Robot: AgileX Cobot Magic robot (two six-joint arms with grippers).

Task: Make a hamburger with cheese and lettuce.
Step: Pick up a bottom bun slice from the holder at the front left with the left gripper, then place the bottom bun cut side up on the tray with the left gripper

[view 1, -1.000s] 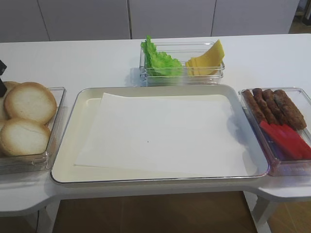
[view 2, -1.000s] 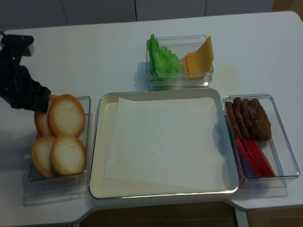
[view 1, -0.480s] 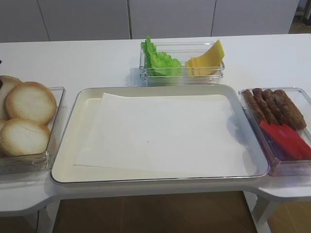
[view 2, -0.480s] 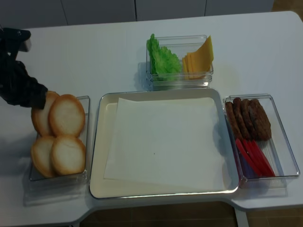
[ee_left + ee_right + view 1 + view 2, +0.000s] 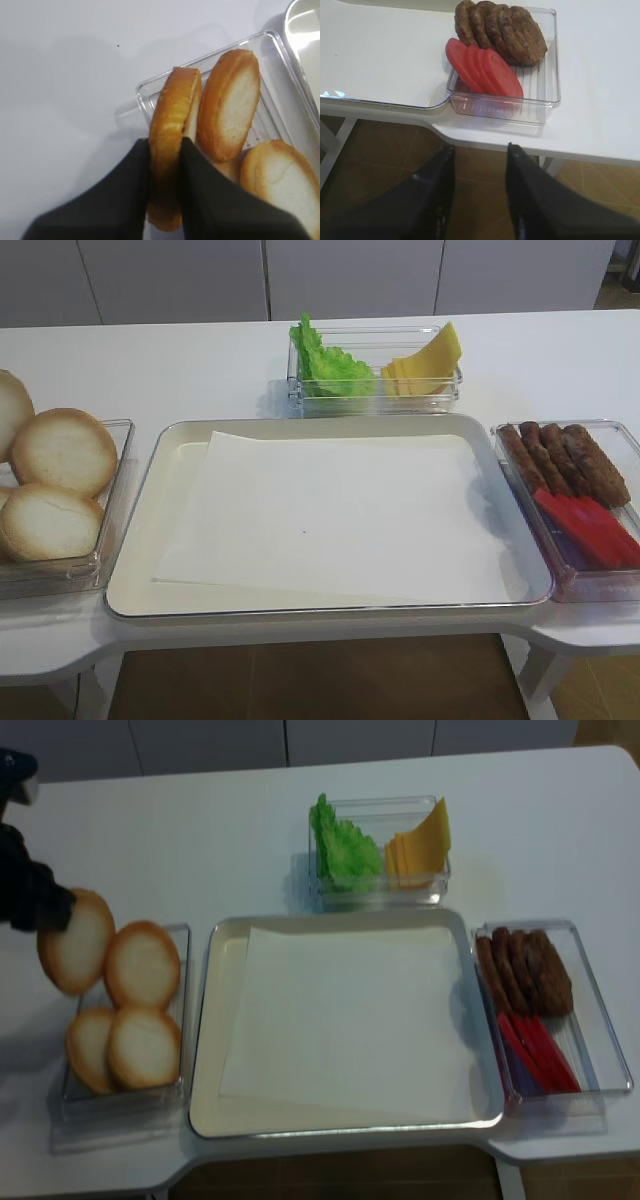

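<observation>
My left gripper [image 5: 165, 143] [image 5: 35, 900] is shut on a bun half [image 5: 175, 105] [image 5: 75, 942] [image 5: 8, 425], one of the hamburger's pieces. The bun stands on edge, pinched across its thickness, above the far left corner of the clear bun box [image 5: 70, 1105]. Three more bun halves [image 5: 143, 965] lie in that box. Frilly green lettuce [image 5: 328, 365] [image 5: 345, 845] and stacked yellow cheese [image 5: 425, 362] [image 5: 420, 842] share a clear box at the back centre. My right gripper [image 5: 480, 150] is open and holds nothing, out past the table's front edge near the right box.
A cream tray [image 5: 205, 1020] lined with white paper [image 5: 330, 520] lies in the middle. At the right, a clear box [image 5: 600, 1010] holds brown patties [image 5: 505, 30] and red slices [image 5: 482, 70]. The table's front edge is curved at both corners.
The left gripper has closed on the bun half and lifted it out of the box, up and to the left. Nothing else has moved.
</observation>
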